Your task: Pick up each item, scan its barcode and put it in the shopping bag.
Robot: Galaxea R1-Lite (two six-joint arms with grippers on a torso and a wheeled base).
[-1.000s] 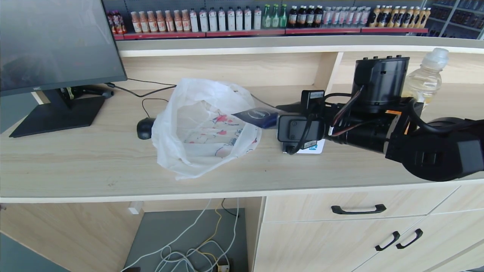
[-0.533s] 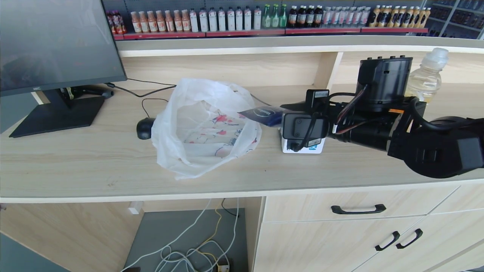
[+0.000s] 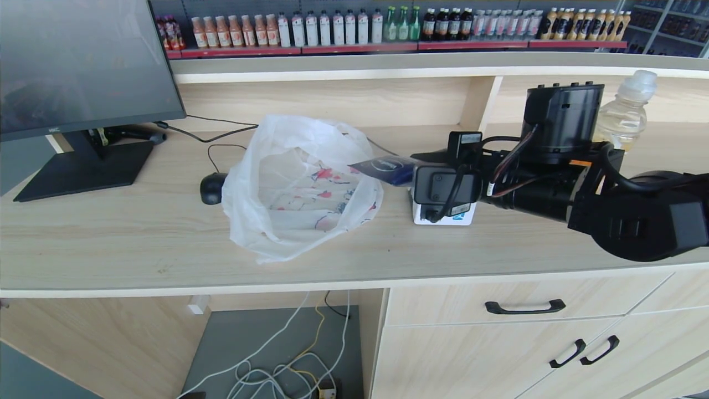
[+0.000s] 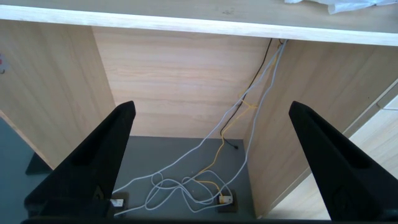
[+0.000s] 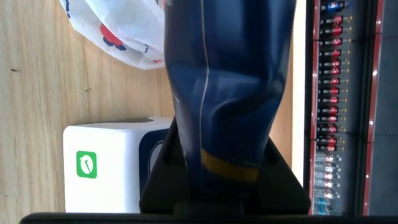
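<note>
1. Head view: dark blue packet [image 3: 385,168] held nearly flat in the air above the table [image 3: 138,238], gripped at its right end by the right claw [image 3: 414,166]. Reaches with its free end over the right rim of the shopping bag [image 3: 299,188].
2. Right wrist view: same packet [image 5: 227,81] pinched between the two black fingers of the right claw [image 5: 224,177], clenched on the creased end that bears an orange-yellow stripe. Runs away from the camera toward the bag [image 5: 118,31].
3. White box [image 3: 471,213] standing on the table just right of the bag, directly beneath the right wrist. Shows a green square mark on one face in the right wrist view [image 5: 106,168], close beside the clenched claw.
4. Shopping bag of thin white plastic with red and blue print, slumped on the middle of the table, mouth gaping upward.
5. Left wrist view: left claw [image 4: 211,155] released, fingers spread wide apart with nothing between them, held in front of the table's front edge. Faces the recess under the table, where white and yellow cables [image 4: 205,180] lie on the grey floor.
6. Farther out on the table: black mouse [image 3: 212,188] touching the bag's left side, dark monitor [image 3: 83,61] on its stand at far left, clear bottle [image 3: 626,113] of pale liquid behind the right arm.
7. Drawers [image 3: 526,307] with black handles under the table's right half; shelf [image 3: 388,49] of many bottles along the back.
</note>
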